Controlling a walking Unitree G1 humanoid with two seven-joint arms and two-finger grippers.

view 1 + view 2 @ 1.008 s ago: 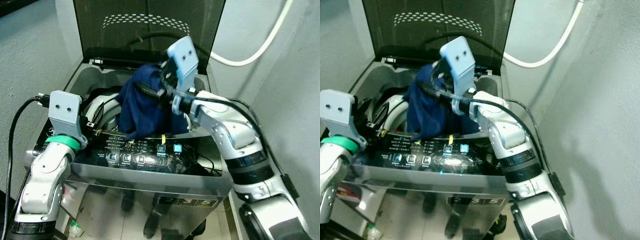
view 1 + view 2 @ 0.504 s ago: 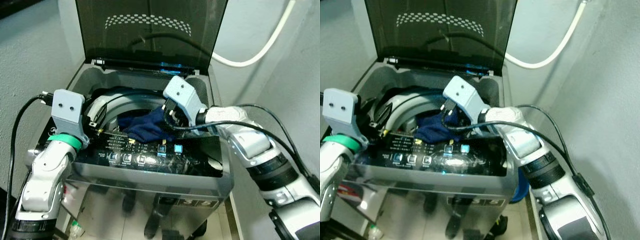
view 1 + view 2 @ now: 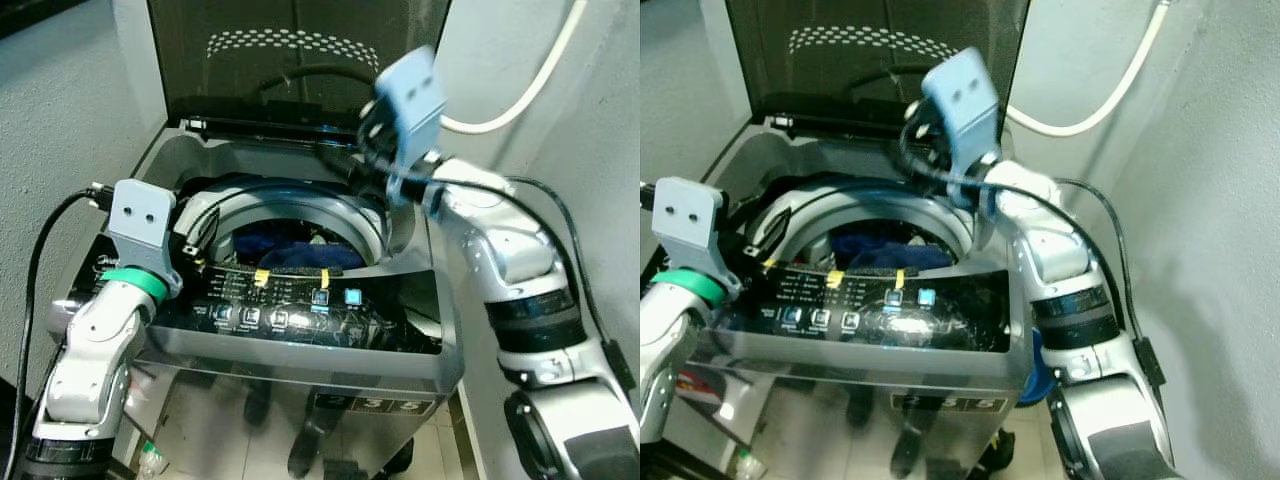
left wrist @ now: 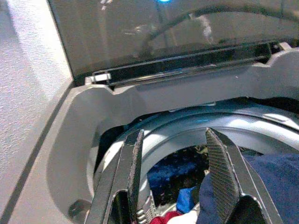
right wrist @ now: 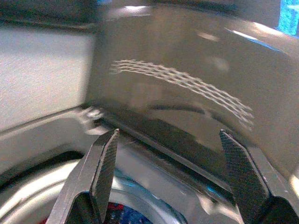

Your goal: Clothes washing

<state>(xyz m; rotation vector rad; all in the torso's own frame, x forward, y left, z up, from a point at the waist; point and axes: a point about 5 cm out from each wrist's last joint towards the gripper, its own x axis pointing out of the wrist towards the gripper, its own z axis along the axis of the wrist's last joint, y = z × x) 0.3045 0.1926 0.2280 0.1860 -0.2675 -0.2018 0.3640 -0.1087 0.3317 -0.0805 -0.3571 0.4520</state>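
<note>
Navy garment is seen down in the drum of the top-load washer w/ lid up. Right gripper is held above the rear rim, fingers spread wide & empty, cloth well below. Left gripper is parked at the drum's left edge, fingers apart, nothing gripped.

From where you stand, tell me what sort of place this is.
Probably a home laundry corner: a top-loading washing machine with its lid open, blue clothes in the drum, and a white hose along the bare wall.
</note>
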